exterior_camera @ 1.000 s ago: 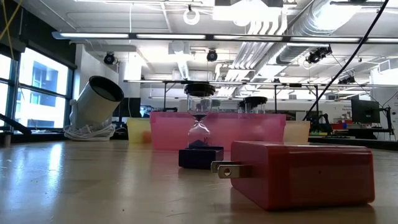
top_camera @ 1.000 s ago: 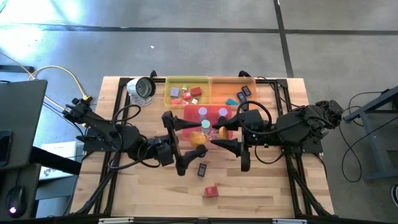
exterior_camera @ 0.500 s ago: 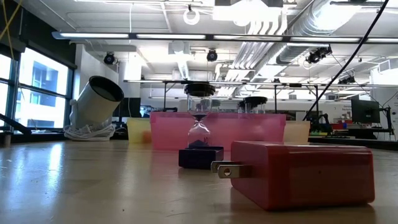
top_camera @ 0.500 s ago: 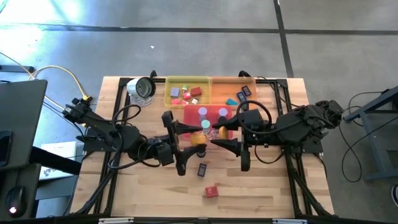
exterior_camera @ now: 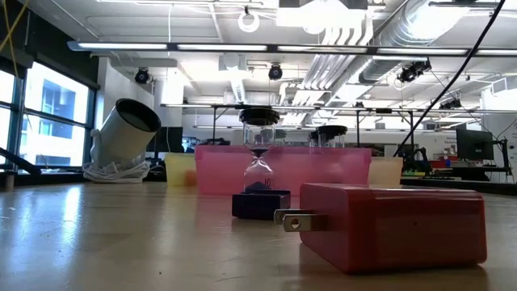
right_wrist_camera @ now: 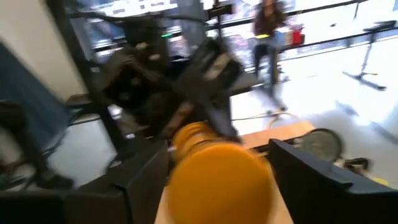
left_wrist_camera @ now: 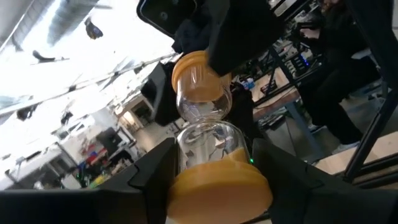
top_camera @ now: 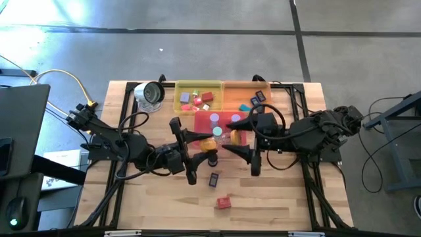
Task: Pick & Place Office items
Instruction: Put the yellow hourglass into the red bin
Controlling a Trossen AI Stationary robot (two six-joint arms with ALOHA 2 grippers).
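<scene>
An hourglass with orange end caps [top_camera: 220,139] hangs level above the table, just in front of the pink tray [top_camera: 205,120], between my two grippers. My left gripper [top_camera: 205,146] comes at it from the table's left and my right gripper [top_camera: 231,137] from the right. The left wrist view shows the hourglass [left_wrist_camera: 202,134] end on, and so does the right wrist view [right_wrist_camera: 217,177]. A dark rectangular piece [top_camera: 214,179] and a red plug block [top_camera: 223,202] lie flat on the wood nearer the near edge. The low view shows no gripper. My left gripper has the hourglass's left cap [left_wrist_camera: 217,190] between its two fingers, coming level from the table's left, along the hourglass. The hourglass is lifted clear and lies level. My right gripper has the opposite cap [right_wrist_camera: 217,180] between its two fingers, level from the table's right; the left wrist view shows its dark fingers [left_wrist_camera: 239,46] over that far cap [left_wrist_camera: 199,71].
Behind the pink tray stand a yellow tray [top_camera: 181,89] and an orange tray [top_camera: 237,89], both with small pieces in them. A round silver-rimmed object [top_camera: 150,94] sits at the far left corner. The red plug block [exterior_camera: 388,226] and a small timer [exterior_camera: 260,194] fill the low view.
Both grippers and the hourglass between them have stayed about where they were, over the pink tray's near side. The pieces on the table have not moved.
</scene>
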